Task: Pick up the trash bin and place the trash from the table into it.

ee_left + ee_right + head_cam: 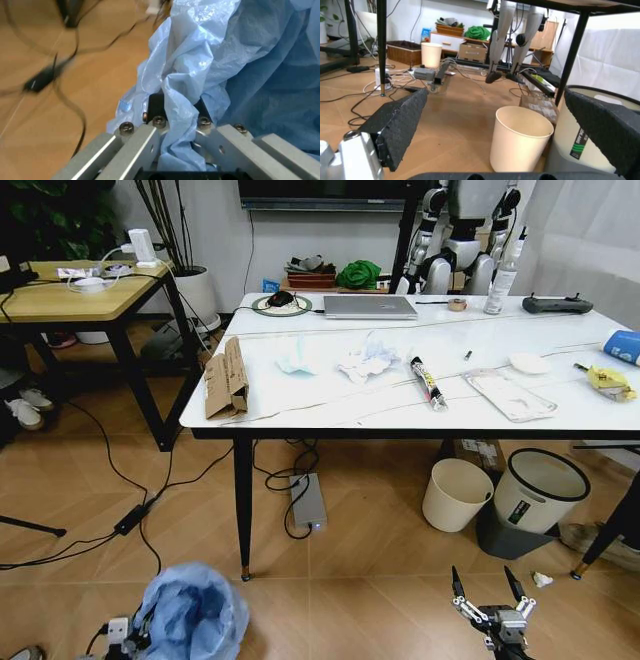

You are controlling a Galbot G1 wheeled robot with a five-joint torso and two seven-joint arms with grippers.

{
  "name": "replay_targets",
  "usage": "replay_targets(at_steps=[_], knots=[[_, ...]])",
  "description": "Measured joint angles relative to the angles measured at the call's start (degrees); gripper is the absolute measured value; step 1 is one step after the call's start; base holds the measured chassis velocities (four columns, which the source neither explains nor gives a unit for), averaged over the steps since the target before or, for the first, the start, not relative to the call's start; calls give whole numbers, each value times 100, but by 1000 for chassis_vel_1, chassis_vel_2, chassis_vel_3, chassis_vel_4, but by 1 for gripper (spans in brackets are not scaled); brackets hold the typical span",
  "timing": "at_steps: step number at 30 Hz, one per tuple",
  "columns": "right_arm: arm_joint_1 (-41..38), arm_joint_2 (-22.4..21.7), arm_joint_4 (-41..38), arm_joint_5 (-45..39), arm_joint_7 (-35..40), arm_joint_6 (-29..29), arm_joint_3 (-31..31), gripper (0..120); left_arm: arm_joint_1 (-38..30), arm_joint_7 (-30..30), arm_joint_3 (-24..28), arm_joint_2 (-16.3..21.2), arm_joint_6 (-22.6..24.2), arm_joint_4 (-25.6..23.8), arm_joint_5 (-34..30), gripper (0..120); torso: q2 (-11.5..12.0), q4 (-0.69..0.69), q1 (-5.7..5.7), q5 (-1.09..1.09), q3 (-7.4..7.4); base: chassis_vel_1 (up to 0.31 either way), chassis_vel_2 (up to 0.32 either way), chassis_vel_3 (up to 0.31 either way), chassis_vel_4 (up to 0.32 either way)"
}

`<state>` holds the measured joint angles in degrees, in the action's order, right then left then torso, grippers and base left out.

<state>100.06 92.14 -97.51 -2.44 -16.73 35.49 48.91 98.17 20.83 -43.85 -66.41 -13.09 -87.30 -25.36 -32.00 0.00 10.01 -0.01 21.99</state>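
Head view: left hand (122, 635) has the trash bin (195, 612), trash still up on the surface (300, 405).

Bin with its baggy blue liner sits low at near left by the floor, and the left wrist view shows the fingers (156, 107) pinched on a fold of liner. Right hand (490, 588) hangs at near right, spread wide with nothing in it. Cardboard piece (227, 377), tissues (365, 360), black tube (427, 383), clear tray (510, 395) and yellow wrapper (610, 383) lie across the marble top.
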Motion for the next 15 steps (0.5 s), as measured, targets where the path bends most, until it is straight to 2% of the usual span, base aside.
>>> replay_targets(at_steps=[1,3,5,8,9,13,15], knots=[[0,0,0,0,0,0,0,100,0,0,0,0,0,0,0,0,0,0,0,0,0,0,0,0,0],[3,0,-24,11,0,-20,-24,100,202,17,7,39,-6,-358,-71,0,-1,-1,0,5,0,0,0,0,0],[16,0,-62,17,0,-37,-33,100,378,18,43,57,17,-682,-152,0,-1,0,0,0,0,0,0,0,0],[36,0,-93,22,0,-53,-13,100,651,-18,135,56,255,-1262,-379,0,-1,-1,0,2,0,0,0,0,0],[36,0,-93,22,0,-53,-13,100,651,-18,135,56,255,-1262,-379,0,-1,-1,0,2,0,0,0,0,0],[65,0,-127,23,1,-61,41,100,1056,-374,376,35,837,-2115,-763,0,-36,0,16,2,19,0,0,0,0],[90,0,-148,23,2,-61,69,100,1266,-734,524,40,1249,-2667,-1000,0,-96,-2,41,2,51,0,0,0,0]])
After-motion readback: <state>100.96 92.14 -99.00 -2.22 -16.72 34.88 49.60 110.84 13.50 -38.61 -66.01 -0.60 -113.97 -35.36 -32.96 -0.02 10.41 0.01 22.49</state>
